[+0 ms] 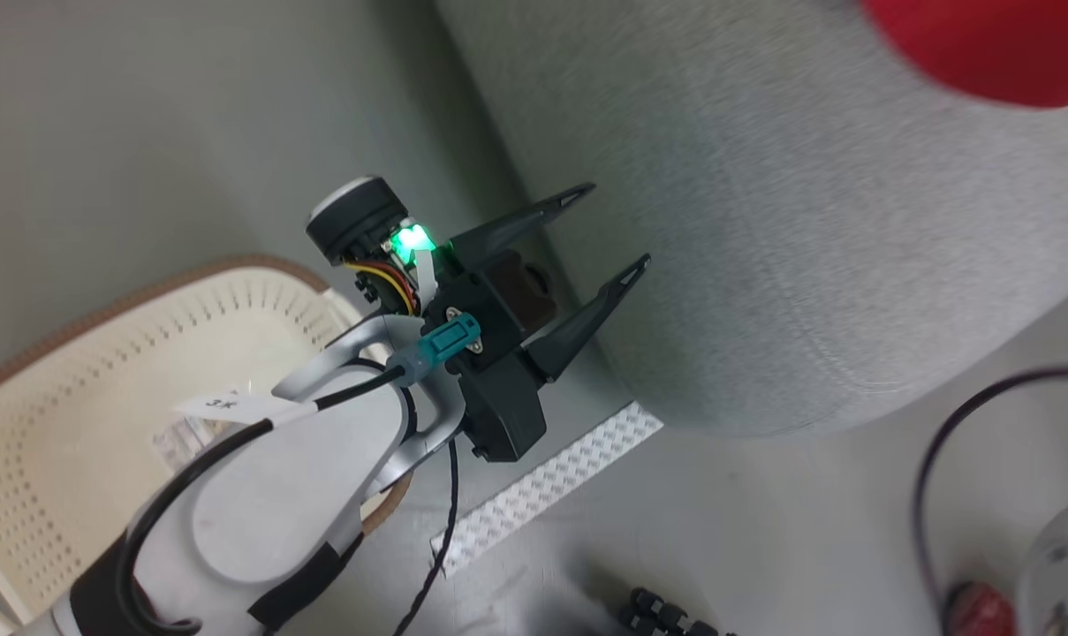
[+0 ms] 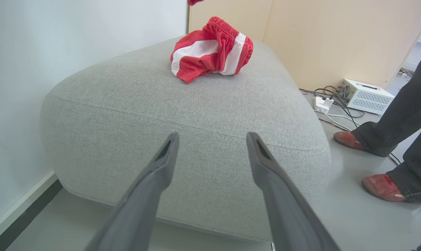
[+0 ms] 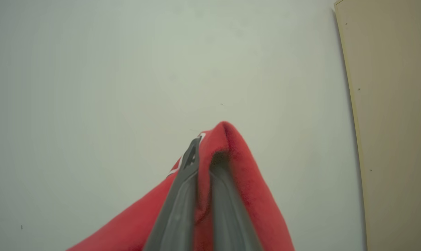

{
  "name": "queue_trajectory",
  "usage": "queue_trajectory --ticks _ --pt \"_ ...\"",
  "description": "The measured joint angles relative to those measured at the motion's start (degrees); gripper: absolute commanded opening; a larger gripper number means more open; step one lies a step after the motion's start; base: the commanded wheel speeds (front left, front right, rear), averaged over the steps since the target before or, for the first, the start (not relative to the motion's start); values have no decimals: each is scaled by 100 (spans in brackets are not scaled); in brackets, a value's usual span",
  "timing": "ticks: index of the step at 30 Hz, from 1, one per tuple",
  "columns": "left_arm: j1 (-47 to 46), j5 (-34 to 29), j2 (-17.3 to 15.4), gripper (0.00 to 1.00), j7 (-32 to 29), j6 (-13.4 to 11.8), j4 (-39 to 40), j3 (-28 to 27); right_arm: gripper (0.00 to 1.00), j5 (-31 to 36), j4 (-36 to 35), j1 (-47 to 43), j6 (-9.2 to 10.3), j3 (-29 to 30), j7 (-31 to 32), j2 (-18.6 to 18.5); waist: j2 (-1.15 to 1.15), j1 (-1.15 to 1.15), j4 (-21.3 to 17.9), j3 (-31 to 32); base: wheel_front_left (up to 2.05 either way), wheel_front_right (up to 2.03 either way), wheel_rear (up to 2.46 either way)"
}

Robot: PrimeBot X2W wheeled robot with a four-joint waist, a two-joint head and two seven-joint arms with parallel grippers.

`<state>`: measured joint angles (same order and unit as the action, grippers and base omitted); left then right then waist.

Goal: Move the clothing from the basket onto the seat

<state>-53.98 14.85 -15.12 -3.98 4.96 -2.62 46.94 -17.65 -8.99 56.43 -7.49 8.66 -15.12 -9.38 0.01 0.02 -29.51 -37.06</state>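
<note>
A red garment with white stripes and an elastic waistband (image 2: 210, 52) lies crumpled on top of the light grey seat (image 2: 161, 115). My left gripper (image 2: 212, 139) is open with nothing between its fingers, pointing at the seat's rounded side (image 1: 763, 221). In the head view the left gripper (image 1: 617, 225) hovers just right of the cream basket (image 1: 101, 371), whose visible floor shows a label. My right gripper (image 3: 205, 146) is shut on a fold of red clothing (image 3: 238, 174), held up in front of a pale wall. A blurred red piece (image 1: 984, 44) shows over the seat's far end.
A person's dark trouser legs and red shoes (image 2: 384, 184) stand right of the seat. A white box (image 2: 365, 96) and cables lie by the beige panel behind. A white patterned strip (image 1: 542, 486) marks the floor between basket and seat. A dark cable (image 1: 940, 442) loops at the right.
</note>
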Motion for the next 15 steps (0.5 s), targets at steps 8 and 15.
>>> queue_trajectory --ticks 8,15 --pt "-213 -90 -208 100 -53 32 153 11 0 -79 597 1081 0 612 -1 -811 0 0 310 -814 0 0 0" --pt "-240 -130 -415 100 -111 -29 298 -18 0 89 1377 1227 1 1100 -1 -1088 0 -1 491 -1217 0 0 0"
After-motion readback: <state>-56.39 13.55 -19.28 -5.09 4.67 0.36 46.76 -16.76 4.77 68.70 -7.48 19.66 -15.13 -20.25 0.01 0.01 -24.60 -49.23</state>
